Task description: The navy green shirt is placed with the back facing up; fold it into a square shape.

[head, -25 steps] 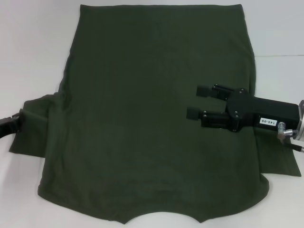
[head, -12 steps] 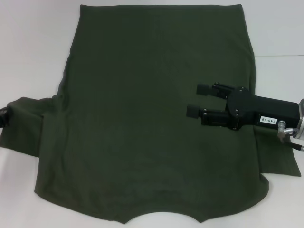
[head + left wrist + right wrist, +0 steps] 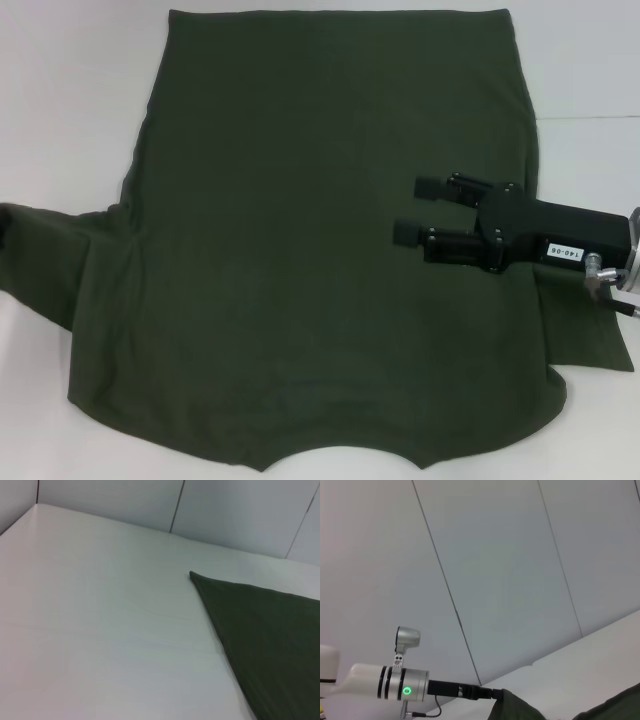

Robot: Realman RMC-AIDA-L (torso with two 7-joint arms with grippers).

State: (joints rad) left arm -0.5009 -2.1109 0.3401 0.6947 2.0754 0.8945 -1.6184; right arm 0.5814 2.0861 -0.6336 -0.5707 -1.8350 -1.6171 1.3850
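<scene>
The navy green shirt (image 3: 320, 250) lies spread flat on the white bench (image 3: 80, 100), plain side up, its curved neckline at the near edge and its hem at the far edge. The right pincer (image 3: 418, 211) hovers over its right side, fingers apart, pointing left. The left sleeve stretches off toward the left edge; the left pincer (image 3: 496, 693) seems clamped on that cloth
</scene>
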